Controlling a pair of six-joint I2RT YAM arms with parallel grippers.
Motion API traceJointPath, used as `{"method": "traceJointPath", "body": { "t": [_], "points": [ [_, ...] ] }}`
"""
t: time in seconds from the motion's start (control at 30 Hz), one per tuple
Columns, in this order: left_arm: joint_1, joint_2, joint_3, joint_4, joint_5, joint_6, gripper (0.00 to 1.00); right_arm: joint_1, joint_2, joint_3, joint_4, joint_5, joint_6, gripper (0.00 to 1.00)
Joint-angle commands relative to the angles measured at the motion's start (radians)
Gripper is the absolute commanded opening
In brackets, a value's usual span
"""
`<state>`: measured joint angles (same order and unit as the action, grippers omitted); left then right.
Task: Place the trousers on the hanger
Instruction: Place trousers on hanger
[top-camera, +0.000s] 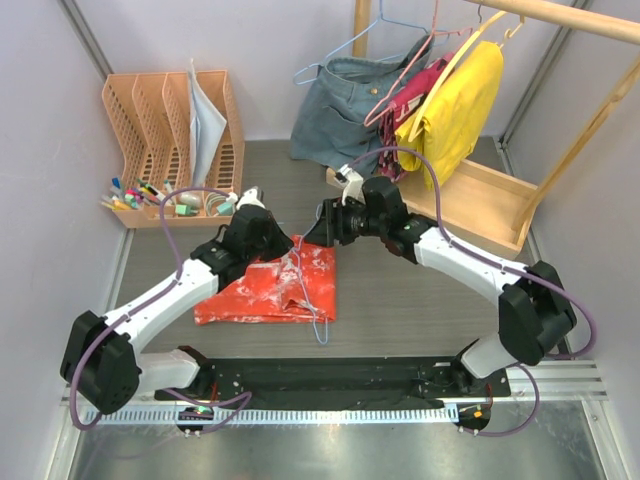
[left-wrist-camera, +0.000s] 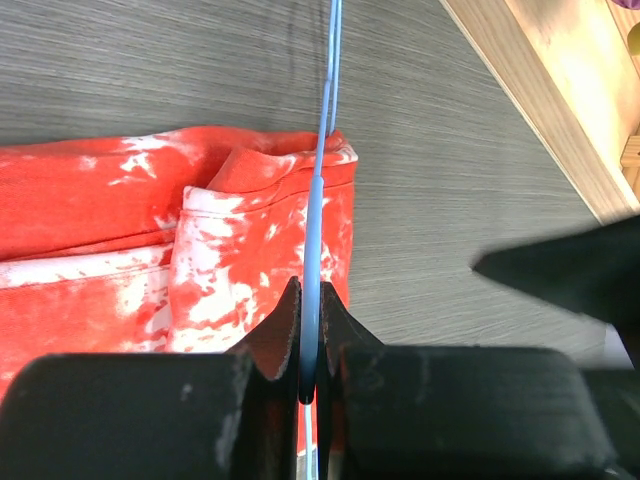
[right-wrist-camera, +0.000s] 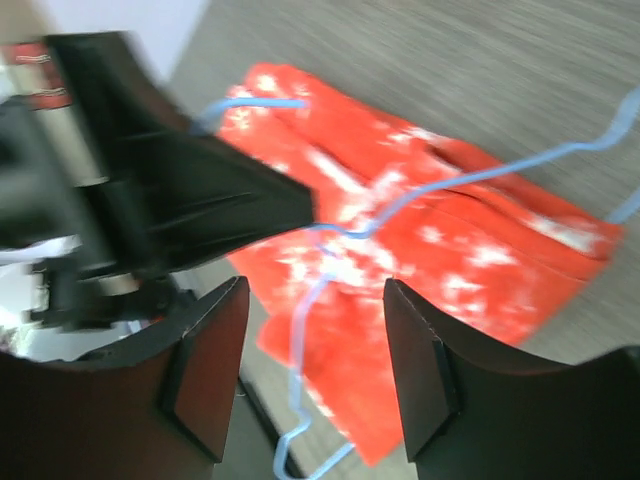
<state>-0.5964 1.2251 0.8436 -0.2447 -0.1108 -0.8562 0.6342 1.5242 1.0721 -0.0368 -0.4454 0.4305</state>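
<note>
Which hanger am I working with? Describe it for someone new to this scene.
In the middle of the table lie the red-orange trousers. The thin light-blue wire hanger sits over their right end, pinched by the left gripper. The rest hang on the wooden rack at the back, carrying clothes.

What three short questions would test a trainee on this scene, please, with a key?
1. True or false: the left gripper is shut on the light-blue wire hanger.
2. The tie-dye trousers lie: A) on the table; B) on the wooden rack; C) in the orange file holder.
3. Fill in: the fingers of the right gripper are ___.
Key: 1 true; 2 A; 3 open.
</note>
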Motion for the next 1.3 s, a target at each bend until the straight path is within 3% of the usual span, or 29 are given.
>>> {"method": "traceJointPath", "body": {
  "t": [0.0, 0.57, 0.77, 0.8, 0.83, 0.87, 0.9, 0.93, 0.97, 1.0, 1.03, 1.17, 1.27],
  "points": [
    [-0.008, 0.01, 0.04, 0.021, -0.009, 0.006, 0.0, 0.035, -0.012, -0.067, 0.072, -0.056, 0.109, 0.63],
    [-0.011, 0.039, 0.077, 0.035, -0.001, -0.018, 0.0, 0.113, 0.145, -0.029, 0.17, 0.002, 0.227, 0.51],
    [-0.013, 0.034, 0.069, 0.038, 0.008, -0.027, 0.0, 0.114, 0.189, -0.006, 0.201, -0.007, 0.306, 0.35],
    [-0.013, 0.031, 0.071, 0.039, 0.007, -0.027, 0.0, 0.11, 0.201, -0.003, 0.201, -0.006, 0.327, 0.3],
    [-0.013, 0.03, 0.069, 0.038, 0.01, -0.026, 0.01, 0.104, 0.203, -0.004, 0.202, -0.007, 0.339, 0.18],
    [-0.013, 0.028, 0.071, 0.035, 0.016, -0.023, 0.04, 0.098, 0.205, -0.006, 0.202, -0.016, 0.349, 0.14],
    [-0.011, 0.022, 0.077, 0.033, 0.025, -0.009, 0.17, 0.079, 0.203, -0.008, 0.204, -0.024, 0.372, 0.08],
    [-0.006, 0.016, 0.08, 0.021, 0.046, 0.023, 0.24, 0.068, 0.199, -0.018, 0.204, -0.033, 0.385, 0.01],
    [0.0, 0.007, 0.084, 0.012, 0.063, 0.046, 0.33, 0.058, 0.197, -0.024, 0.219, -0.062, 0.404, 0.01],
    [0.01, -0.002, 0.084, 0.009, 0.088, 0.06, 0.51, 0.042, 0.194, -0.032, 0.225, -0.079, 0.436, 0.01],
    [0.039, -0.036, 0.081, 0.008, 0.152, 0.068, 0.57, 0.016, 0.192, -0.046, 0.247, -0.096, 0.454, 0.01],
    [0.107, -0.157, 0.032, 0.042, 0.327, 0.056, 0.65, -0.027, 0.191, -0.083, 0.371, -0.209, 0.55, 0.01],
    [0.13, -0.265, -0.007, 0.019, 0.34, 0.037, 0.7, -0.05, 0.192, -0.118, 0.492, -0.243, 0.649, 0.01]
  ]
}}
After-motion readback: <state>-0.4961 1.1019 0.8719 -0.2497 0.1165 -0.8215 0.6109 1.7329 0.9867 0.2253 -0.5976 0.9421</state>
